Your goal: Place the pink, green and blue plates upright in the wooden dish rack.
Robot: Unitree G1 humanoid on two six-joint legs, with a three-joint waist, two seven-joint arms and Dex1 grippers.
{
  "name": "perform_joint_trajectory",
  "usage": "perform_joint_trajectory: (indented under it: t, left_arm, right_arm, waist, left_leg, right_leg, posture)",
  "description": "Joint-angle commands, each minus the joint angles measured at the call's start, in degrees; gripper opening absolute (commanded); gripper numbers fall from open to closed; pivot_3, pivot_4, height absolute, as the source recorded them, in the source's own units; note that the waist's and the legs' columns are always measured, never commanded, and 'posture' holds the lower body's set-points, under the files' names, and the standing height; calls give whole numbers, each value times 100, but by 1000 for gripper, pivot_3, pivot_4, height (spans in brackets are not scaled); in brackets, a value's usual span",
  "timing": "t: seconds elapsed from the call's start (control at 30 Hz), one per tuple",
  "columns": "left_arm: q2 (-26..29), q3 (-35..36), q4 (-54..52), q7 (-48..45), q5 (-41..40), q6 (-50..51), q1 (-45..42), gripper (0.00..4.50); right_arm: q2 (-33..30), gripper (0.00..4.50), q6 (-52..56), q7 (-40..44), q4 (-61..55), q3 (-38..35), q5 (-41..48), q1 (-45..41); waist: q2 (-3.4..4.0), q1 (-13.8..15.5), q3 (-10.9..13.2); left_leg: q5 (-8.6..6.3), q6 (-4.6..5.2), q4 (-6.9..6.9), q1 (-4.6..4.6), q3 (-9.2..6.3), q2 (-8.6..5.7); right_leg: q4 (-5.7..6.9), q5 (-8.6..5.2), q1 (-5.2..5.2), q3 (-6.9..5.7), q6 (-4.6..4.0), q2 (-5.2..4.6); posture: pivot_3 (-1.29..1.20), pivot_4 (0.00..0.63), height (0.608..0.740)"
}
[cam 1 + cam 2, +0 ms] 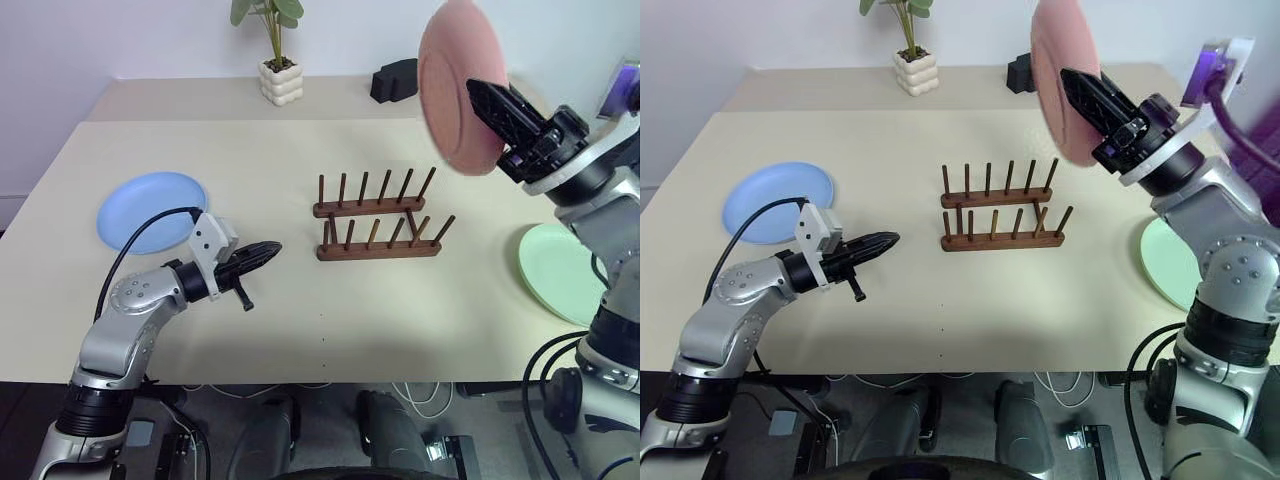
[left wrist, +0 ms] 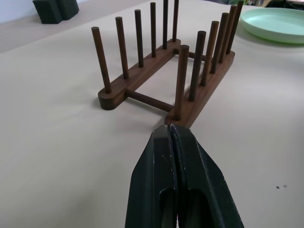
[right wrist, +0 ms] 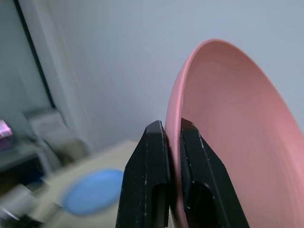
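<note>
My right gripper [image 1: 478, 98] is shut on the rim of the pink plate [image 1: 452, 90], holding it on edge high above the table, up and to the right of the wooden dish rack [image 1: 378, 222]. The rack stands empty at mid-table. The green plate [image 1: 555, 270] lies flat at the table's right edge, below my right arm. The blue plate [image 1: 150, 210] lies flat at the left. My left gripper [image 1: 268, 250] is shut on nothing, hovering level just left of the rack, its tips pointing at the rack [image 2: 161, 80].
A white pot with a green plant [image 1: 279, 82] and a black block [image 1: 394, 80] stand on the far table. The near table edge runs along the bottom, with cables below it.
</note>
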Motion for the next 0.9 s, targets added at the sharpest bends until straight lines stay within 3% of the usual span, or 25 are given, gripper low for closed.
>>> perform_joint_trajectory:
  t: [0.03, 0.2, 0.9]
  left_arm:
    - [-43, 44, -171, 35, -24, -51, -5, 0]
    - [-79, 25, -164, 44, -18, -39, -26, 0]
    - [-22, 29, -248, 55, 11, -14, 77, 0]
  right_arm:
    - [197, 31, -25, -802, -320, -240, 966, -1]
    - [314, 31, -123, -1312, -420, -121, 1270, 264]
    - [604, 31, -547, -1730, -61, -32, 1157, 745]
  waist:
    - [0, -2, 0]
    - [1, -5, 0]
    - [1, -16, 0]
  left_leg:
    - [0, 0, 0, 0, 1, 0]
    - [0, 1, 0, 0, 4, 0]
    - [1, 2, 1, 1, 7, 1]
  right_leg:
    - [0, 0, -1, 0, 0, 0]
    - [1, 0, -2, 0, 1, 1]
    - [3, 1, -2, 1, 2, 4]
  posture:
    - [0, 150, 730]
    - [0, 150, 730]
    - [0, 150, 730]
